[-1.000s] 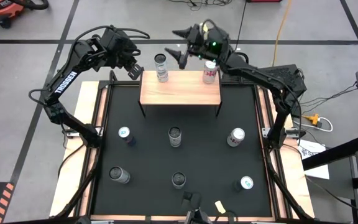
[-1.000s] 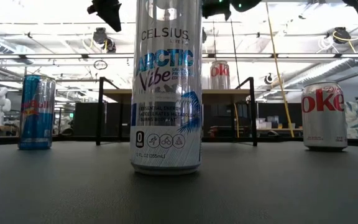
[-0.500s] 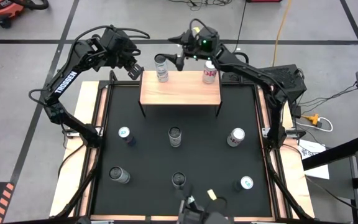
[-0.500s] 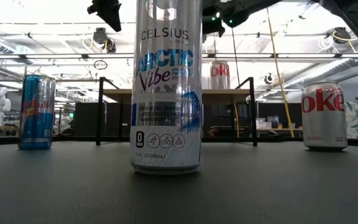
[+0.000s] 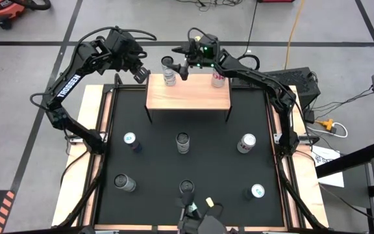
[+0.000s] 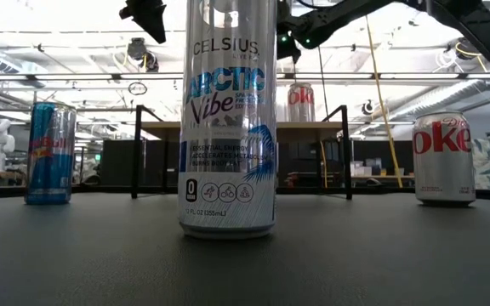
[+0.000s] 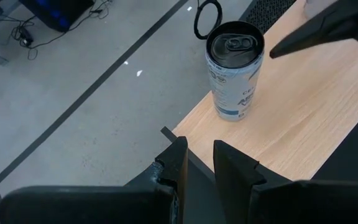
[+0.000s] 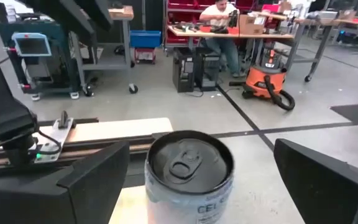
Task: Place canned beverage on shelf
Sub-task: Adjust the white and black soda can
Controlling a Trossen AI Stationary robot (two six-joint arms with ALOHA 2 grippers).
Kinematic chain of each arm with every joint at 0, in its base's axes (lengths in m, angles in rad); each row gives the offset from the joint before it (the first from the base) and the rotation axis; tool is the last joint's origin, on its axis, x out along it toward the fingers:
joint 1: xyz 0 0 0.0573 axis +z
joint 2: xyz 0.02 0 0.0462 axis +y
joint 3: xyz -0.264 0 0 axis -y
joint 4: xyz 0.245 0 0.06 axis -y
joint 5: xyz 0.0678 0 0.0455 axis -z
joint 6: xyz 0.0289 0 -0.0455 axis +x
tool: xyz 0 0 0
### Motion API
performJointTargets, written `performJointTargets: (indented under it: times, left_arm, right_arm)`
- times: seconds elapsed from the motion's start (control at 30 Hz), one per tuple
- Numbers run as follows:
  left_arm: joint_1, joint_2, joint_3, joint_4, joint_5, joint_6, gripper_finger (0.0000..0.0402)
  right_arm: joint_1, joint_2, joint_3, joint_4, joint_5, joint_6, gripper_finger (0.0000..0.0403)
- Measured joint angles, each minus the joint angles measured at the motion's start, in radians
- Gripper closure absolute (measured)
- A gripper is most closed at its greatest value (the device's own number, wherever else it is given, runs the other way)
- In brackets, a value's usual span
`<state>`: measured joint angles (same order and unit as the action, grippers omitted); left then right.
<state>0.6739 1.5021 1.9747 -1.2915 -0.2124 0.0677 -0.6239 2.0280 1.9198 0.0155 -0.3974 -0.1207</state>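
- Canned beverage (image 5: 168, 70), a tall white Celsius can with a dark top, stood upright at the shelf's (image 5: 188, 96) far-left corner.
- Right end effector (image 5: 177, 63) was spread wide around the can top, not gripping.
- Right wrist view alone showed the can's pull tab (image 8: 188, 165) between both fingers.
- Left end effector (image 5: 140, 71) hovered left of the shelf, nearly clenched and empty.
- Low view hid this can behind a nearer Celsius can (image 6: 227, 119) on the counter (image 6: 245, 255).

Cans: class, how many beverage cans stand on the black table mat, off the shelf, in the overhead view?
6. Back row: left, middle, right. Front row: left, middle, right. None looks hidden.
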Motion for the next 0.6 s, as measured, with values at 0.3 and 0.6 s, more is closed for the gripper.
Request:
performJointTargets:
  times: [0.3, 0.6]
  left_arm:
    - [0.0, 0.0, 0.0, 0.0, 0.0, 0.0, 0.0325]
    - [0.0, 0.0, 0.0, 0.0, 0.0, 0.0, 0.0325]
  right_arm:
    - [0.011, 0.032, 0.001, -0.016, -0.001, -0.021, 0.0023]
    - [0.017, 0.035, 0.001, -0.02, 0.001, -0.03, 0.0023]
